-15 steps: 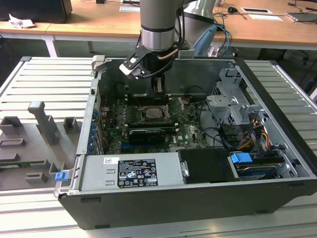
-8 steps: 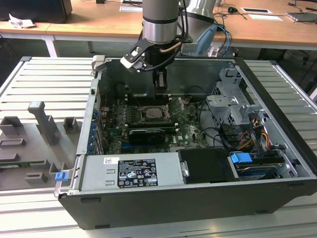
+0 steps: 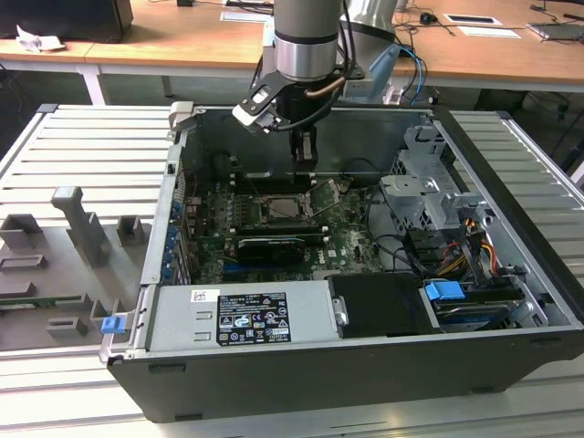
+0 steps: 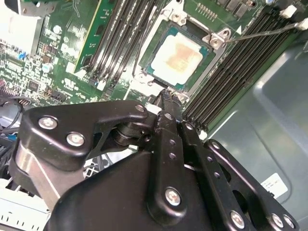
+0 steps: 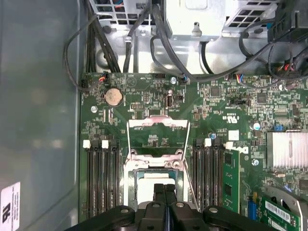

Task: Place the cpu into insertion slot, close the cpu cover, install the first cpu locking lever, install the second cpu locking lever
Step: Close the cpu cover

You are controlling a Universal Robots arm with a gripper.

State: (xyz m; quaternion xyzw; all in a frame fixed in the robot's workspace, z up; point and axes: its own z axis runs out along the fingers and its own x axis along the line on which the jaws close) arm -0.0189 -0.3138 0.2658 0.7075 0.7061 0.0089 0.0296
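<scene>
arm pointing straight down, gripper (image 5: 164, 188), fingers pinched together, empty, just above cpu (image 4: 179, 54) in insertion slot (image 3: 271, 215), cpu cover (image 5: 158, 124) open

Computer case (image 3: 319, 379) on ribbed metal table (image 3: 87, 146)

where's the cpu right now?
In the second wrist view the cpu lies seated in the insertion slot, between the two banks of memory slots, just beyond the tip of the hand; in the first wrist view the cpu cover stands open.
</scene>
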